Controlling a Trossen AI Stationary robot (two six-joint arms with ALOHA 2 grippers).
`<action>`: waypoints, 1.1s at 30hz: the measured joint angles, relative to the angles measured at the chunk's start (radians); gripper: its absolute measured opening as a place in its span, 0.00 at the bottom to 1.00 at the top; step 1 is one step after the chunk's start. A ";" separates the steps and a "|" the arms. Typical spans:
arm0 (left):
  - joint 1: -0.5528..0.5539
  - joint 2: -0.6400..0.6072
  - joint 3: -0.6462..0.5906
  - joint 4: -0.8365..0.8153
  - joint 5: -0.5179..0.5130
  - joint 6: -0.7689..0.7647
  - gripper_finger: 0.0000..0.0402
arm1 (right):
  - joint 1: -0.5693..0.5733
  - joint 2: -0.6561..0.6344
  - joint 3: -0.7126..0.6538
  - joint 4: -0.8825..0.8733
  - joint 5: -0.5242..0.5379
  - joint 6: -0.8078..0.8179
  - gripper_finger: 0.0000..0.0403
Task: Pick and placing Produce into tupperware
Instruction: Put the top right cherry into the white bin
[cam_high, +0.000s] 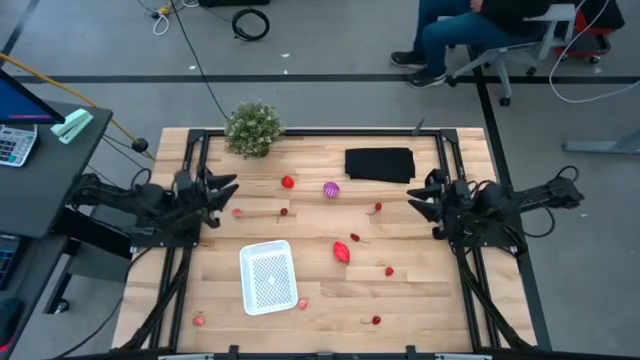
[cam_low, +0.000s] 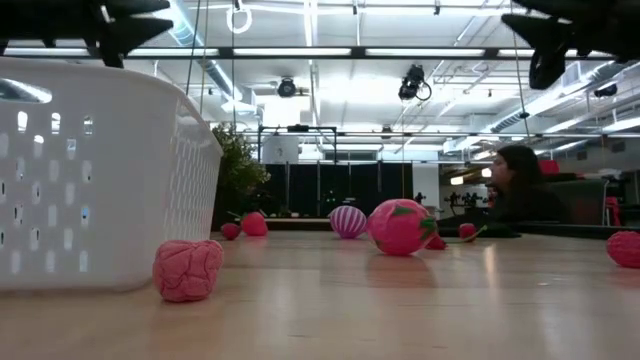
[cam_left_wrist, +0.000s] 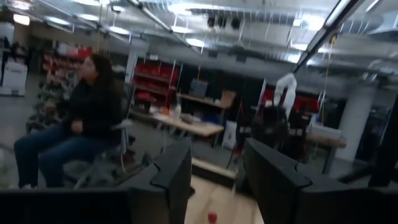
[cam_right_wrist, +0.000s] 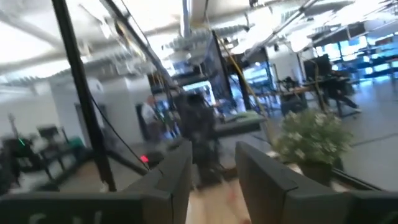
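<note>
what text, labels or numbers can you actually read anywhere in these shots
None can be read.
Calculator at the high view's left edge: key markings too small.
Red shelving behind the seated person in the left wrist view: any labels blurred.
Tupperware and produce: no print visible.
</note>
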 joint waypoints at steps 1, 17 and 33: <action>0.000 0.000 0.015 0.002 0.000 0.015 0.40 | -0.010 0.026 0.005 -0.014 -0.007 -0.003 0.37; 0.000 0.000 0.106 -0.001 0.000 0.065 0.38 | -0.139 0.690 0.246 -0.574 0.067 0.364 0.60; 0.000 0.000 0.106 -0.068 0.000 0.055 0.34 | -0.148 1.126 0.246 -0.364 0.192 0.503 0.58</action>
